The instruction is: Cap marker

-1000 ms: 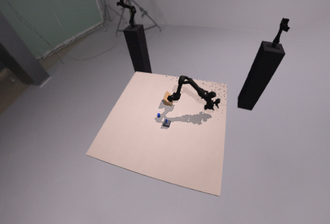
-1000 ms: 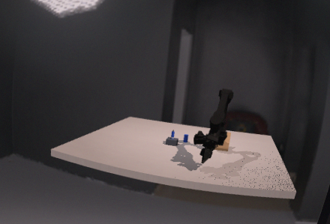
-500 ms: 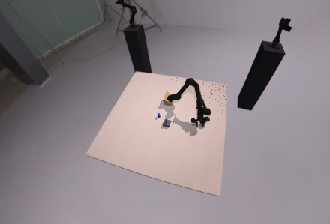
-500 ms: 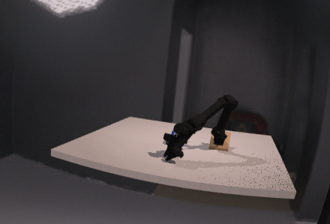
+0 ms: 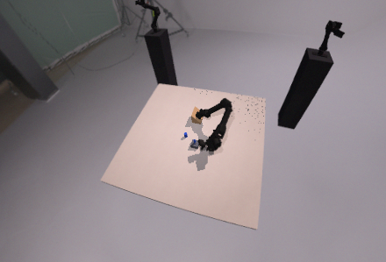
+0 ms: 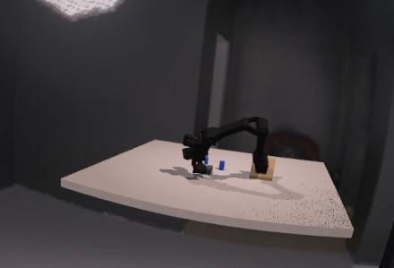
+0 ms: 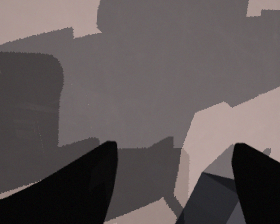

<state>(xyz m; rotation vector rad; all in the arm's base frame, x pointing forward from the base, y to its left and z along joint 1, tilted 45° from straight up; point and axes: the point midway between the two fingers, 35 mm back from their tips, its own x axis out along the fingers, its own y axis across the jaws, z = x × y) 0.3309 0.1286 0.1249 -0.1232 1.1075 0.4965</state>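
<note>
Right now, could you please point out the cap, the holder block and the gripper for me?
cap [image 6: 221, 165], exterior view, middle of its blue side.
holder block [image 7: 207, 212], wrist view, its grey top face.
gripper [image 7: 173, 189], wrist view, open, midway between the two black fingertips.

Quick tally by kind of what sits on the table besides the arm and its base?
Blue cap: 1
Blue marker: 1
Grey holder block: 1
Total: 3
</note>
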